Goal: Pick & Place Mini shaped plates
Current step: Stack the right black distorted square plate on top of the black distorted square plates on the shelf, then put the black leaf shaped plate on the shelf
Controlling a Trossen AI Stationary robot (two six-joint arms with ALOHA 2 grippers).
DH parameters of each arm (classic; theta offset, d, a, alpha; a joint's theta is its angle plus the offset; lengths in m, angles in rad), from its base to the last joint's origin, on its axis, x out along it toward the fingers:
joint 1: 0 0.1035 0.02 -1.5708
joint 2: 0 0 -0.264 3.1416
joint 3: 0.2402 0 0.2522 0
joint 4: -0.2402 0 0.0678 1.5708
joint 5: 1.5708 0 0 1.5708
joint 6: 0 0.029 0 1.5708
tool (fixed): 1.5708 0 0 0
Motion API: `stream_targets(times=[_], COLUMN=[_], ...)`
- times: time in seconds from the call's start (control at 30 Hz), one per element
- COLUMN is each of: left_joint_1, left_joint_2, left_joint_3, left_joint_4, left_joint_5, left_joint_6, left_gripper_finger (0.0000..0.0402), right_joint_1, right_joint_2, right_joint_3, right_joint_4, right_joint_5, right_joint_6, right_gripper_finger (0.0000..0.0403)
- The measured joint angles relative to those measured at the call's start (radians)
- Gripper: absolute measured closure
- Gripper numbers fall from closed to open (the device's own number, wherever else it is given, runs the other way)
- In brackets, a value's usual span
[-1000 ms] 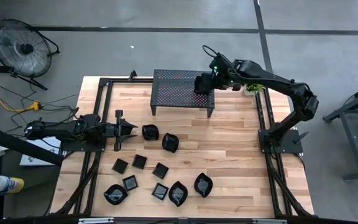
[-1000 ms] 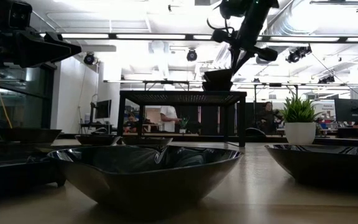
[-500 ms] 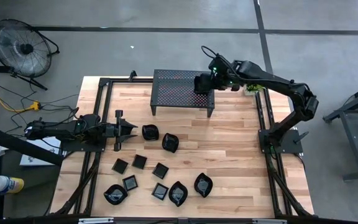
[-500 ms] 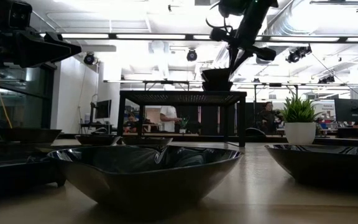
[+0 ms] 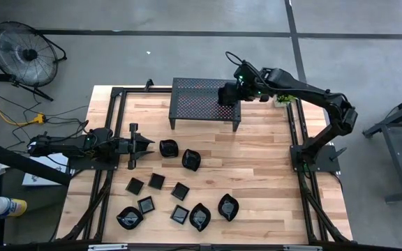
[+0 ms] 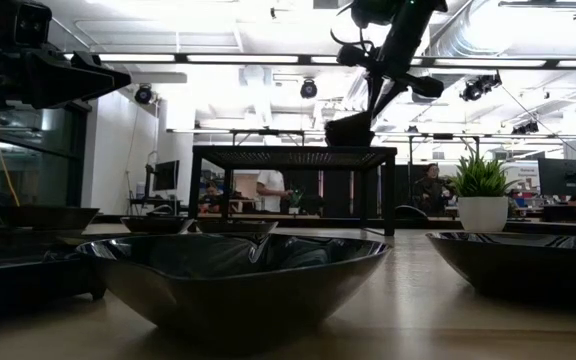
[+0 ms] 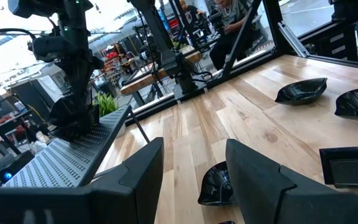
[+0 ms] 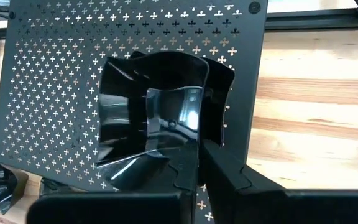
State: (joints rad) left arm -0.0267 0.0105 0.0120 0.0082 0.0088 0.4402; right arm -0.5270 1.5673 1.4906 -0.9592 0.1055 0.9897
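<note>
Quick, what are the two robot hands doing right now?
Left gripper: open, holding nothing, beside the plates on the table.
Right gripper: closed on a mini plate, over the perforated rack.

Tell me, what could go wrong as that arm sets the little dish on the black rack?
The right claw pinches a wavy dish by one rim over the rack, near its right end. Released tilted, the dish might tip or slide off that edge. The pinch also looks shallow, so it could slip early.
</note>
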Motion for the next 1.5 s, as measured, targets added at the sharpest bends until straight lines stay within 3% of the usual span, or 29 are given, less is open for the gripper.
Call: stream_targets(times=[0.63,1.23,1.5], left_joint_1=[0.0,0.0,0.0], left_joint_2=[0.0,0.0,0.0], left_joint_3=[0.0,0.0,0.0], left_joint_4=[0.0,0.0,0.0], left_joint_5=[0.0,0.0,0.0], left_joint_6=[0.0,0.0,0.0], left_gripper_finger=[0.0231,0.0231,0.0231], right_joint_1=[0.0,0.039,0.102], right_joint_2=[0.001,0.001,0.001], right_joint_3=[0.0,0.0,0.0], right_joint_4=[0.0,-0.005,-0.106], right_joint_5=[-0.022,-0.146,-0.183], right_joint_6=[-0.059,-0.164,-0.187], right_gripper_finger=[0.0339,0.0345,0.0346])
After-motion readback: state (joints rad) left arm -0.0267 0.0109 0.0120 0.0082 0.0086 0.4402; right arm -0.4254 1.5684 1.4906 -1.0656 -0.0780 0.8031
